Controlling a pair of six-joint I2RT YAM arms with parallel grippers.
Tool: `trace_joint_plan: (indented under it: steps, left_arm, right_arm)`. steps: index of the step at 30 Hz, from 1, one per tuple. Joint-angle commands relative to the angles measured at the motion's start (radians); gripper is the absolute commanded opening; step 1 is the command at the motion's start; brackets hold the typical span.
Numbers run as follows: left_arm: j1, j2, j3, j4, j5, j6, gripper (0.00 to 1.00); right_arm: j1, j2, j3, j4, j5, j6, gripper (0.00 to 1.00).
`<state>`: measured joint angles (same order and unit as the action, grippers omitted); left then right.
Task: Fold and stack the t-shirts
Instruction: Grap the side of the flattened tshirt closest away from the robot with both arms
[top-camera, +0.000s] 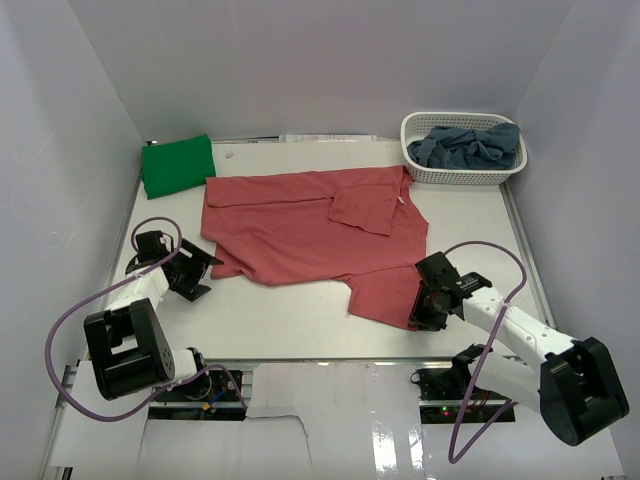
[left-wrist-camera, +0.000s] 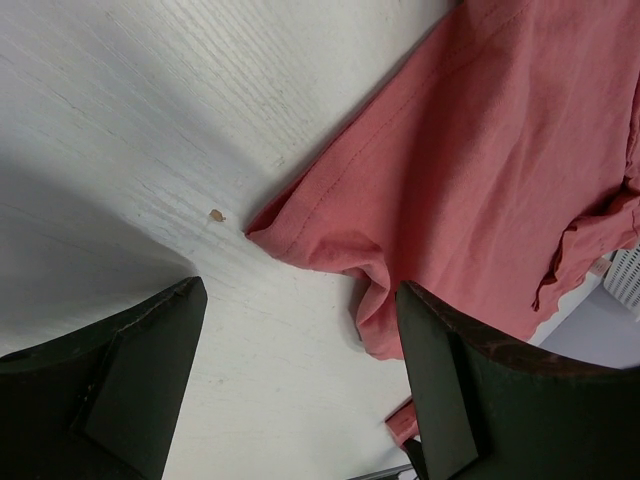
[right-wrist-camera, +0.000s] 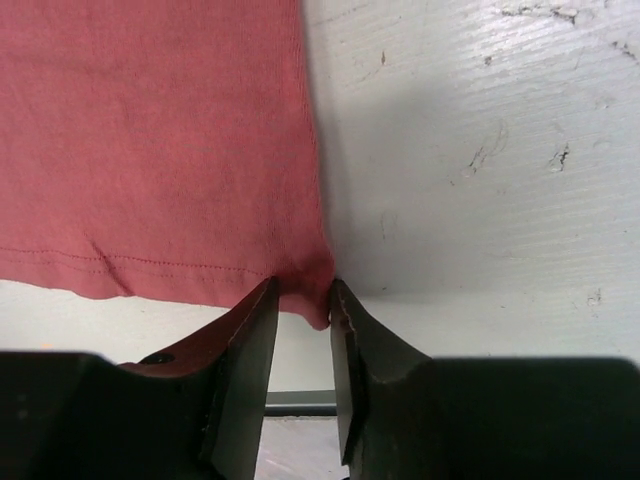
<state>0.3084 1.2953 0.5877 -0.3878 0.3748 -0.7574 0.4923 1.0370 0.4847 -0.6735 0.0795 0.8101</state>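
No readable writing in any view.
Only candidate: a small pale tag at the neck edge of the salmon-red t-shirt, too small to read from overhead and not legible in either wrist view.
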Motion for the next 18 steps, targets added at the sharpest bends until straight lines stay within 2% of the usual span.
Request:
trace_joint_plan:
  steps: [1, 4, 18]
  left_arm:
    - [0.014, 0.001, 0.009, 0.015, 0.010, 0.015, 0.87]
    - [0.018, 0.004, 0.009, 0.020, 0.013, 0.020, 0.87]
    - [0.023, 0.033, -0.028, 0.055, 0.024, 0.007, 0.86]
  right_arm:
    - [0.002, 0.041, -0.001, 0.032, 0.039, -0.022, 0.33]
    - [0.002, 0.055, 0.000, 0.029, 0.043, -0.026, 0.08]
    - [0.003, 0.012, 0.063, -0.029, 0.060, -0.040, 0.08]
